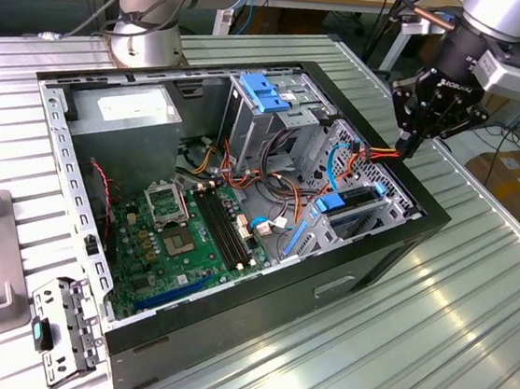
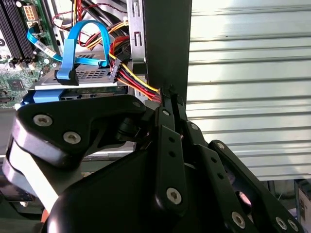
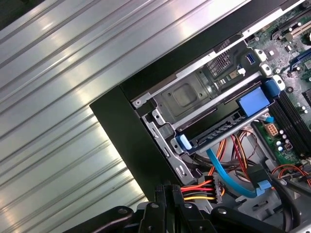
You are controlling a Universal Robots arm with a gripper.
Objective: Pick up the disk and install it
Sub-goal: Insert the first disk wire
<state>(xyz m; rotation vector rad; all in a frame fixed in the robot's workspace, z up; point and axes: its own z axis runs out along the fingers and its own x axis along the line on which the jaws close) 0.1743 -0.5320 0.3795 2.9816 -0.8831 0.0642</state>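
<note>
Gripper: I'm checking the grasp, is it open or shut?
Shut: the gripper has its fingers pressed together on the red and yellow wires.

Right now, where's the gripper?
In the exterior view the gripper hangs at the computer case's right-hand edge, pinching the red, yellow and black power cable beside the drive cage.

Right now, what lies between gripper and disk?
Power wires, red, yellow and black, run from the gripper to a connector by the disk, in the second wrist view.
</note>
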